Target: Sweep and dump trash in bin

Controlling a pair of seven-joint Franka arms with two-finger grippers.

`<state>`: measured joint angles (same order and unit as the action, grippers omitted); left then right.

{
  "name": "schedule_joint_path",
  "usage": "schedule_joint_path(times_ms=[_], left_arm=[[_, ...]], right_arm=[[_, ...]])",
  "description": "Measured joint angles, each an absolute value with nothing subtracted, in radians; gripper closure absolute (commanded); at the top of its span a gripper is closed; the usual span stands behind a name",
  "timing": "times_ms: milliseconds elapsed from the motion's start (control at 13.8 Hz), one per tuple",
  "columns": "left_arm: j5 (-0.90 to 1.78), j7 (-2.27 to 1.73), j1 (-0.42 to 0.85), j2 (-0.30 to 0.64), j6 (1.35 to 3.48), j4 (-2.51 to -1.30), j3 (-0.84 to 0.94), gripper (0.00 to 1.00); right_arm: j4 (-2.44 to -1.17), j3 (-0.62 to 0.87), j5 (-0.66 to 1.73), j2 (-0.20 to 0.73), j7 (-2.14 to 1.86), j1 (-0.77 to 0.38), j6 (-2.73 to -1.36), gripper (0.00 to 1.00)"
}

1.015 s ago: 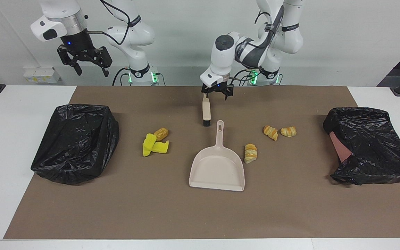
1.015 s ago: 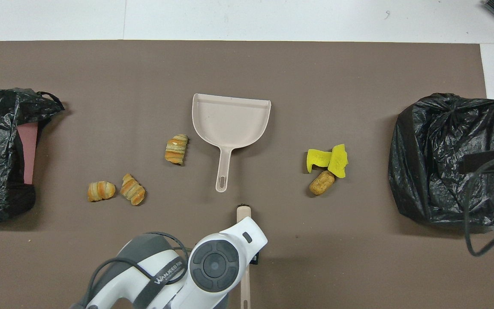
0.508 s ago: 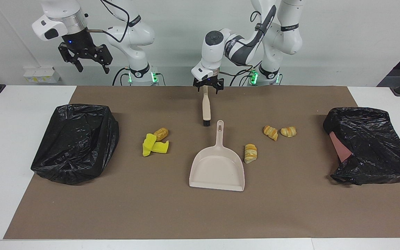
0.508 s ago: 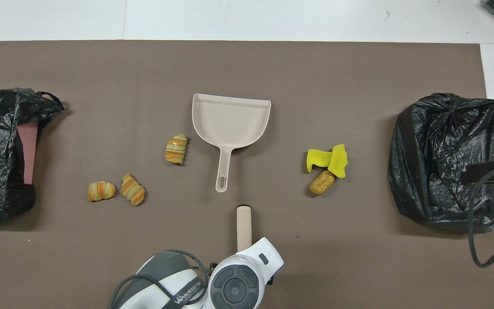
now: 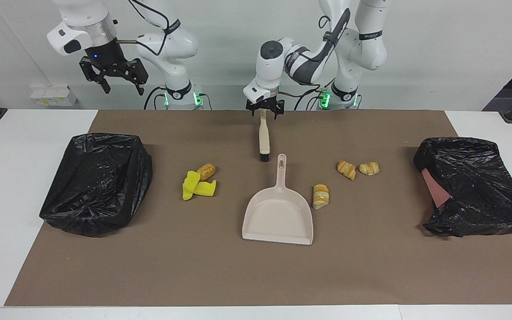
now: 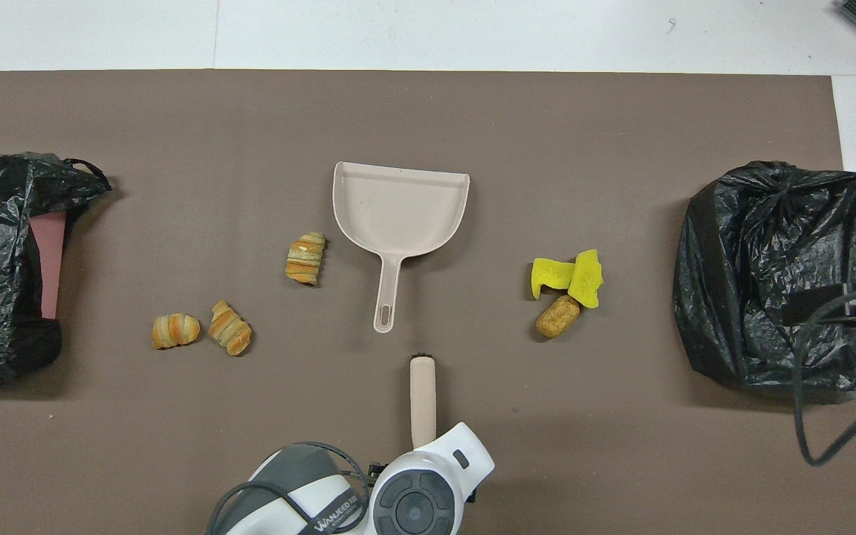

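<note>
left claw (image 5: 264, 112) wide, straddling beige brush (image 5: 263, 140) handle end, not clamped; dustpan (image 5: 278, 209), trash (image 5: 321, 196) lie past brush. right claw (image 5: 118, 84) wide, raised, waiting.

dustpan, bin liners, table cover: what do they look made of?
Dustpan: looks like moulded plastic, beige, smooth and matte, with a raised rim and a hang-hole in the handle.
Bin liners: thin black plastic film, crinkled with glossy highlights.
Table cover: probably paper or thin card, flat matte brown with clean straight edges; cannot tell for sure.

Brush (image 6: 423, 400) handle end hidden under left arm, bin (image 6: 4, 260) cut off
</note>
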<state>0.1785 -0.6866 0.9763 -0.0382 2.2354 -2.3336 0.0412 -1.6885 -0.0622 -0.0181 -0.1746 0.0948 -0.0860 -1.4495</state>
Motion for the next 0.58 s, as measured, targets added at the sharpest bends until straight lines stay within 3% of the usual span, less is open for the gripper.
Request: schedule_joint_path(times_ms=[73, 218, 290, 580], left_arm=[[0.180, -0.690, 0.984, -0.024, 2.256, -2.337, 0.041, 0.50], [0.180, -0.696, 0.991, -0.005, 2.277, -2.337, 0.041, 0.91], [0.180, -0.699, 0.991, -0.002, 2.278, -2.336, 0.041, 1.00], [0.181, -0.715, 0.990, -0.015, 2.228, -2.316, 0.023, 1.00]], right_arm=[[-1.701, -0.062, -0.018, -0.175, 0.095, -0.086, -1.450, 0.00], [-1.715, -0.062, -0.018, -0.175, 0.095, -0.086, -1.462, 0.00], [-1.718, -0.062, -0.016, -0.175, 0.094, -0.086, -1.464, 0.00], [-1.742, -0.049, 0.026, -0.175, 0.094, -0.104, -1.479, 0.00]])
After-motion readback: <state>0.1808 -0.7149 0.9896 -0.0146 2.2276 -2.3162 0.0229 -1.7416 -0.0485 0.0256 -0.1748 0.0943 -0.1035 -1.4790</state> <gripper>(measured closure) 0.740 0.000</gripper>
